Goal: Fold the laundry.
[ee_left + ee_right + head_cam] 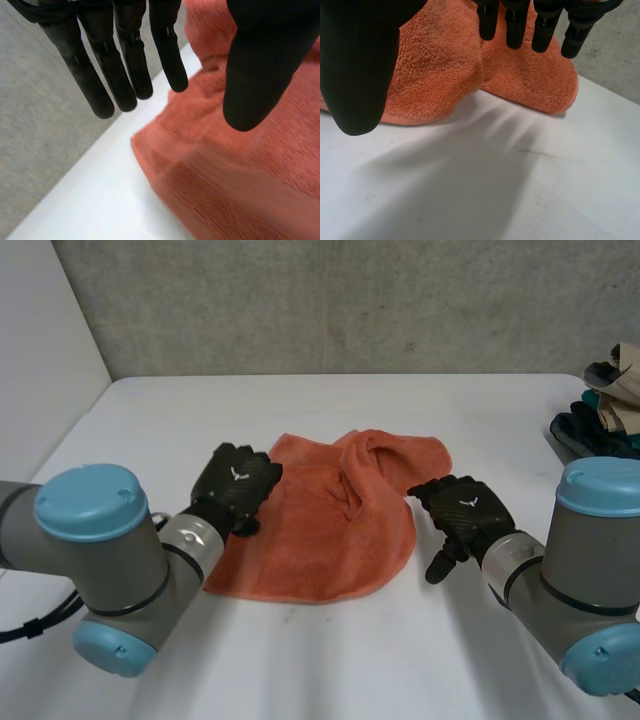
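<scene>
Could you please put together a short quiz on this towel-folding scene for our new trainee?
1. True or false: the right hand is pinching the orange towel.
2. Where is the pile of clothes? A) at the right edge of the table; B) under the towel; C) on top of the towel.
3. Fill in: the fingers of the left hand are ___ (straight or curled).
Key: 1 false, its fingers are straight and hold nothing; 2 A; 3 curled.
</scene>
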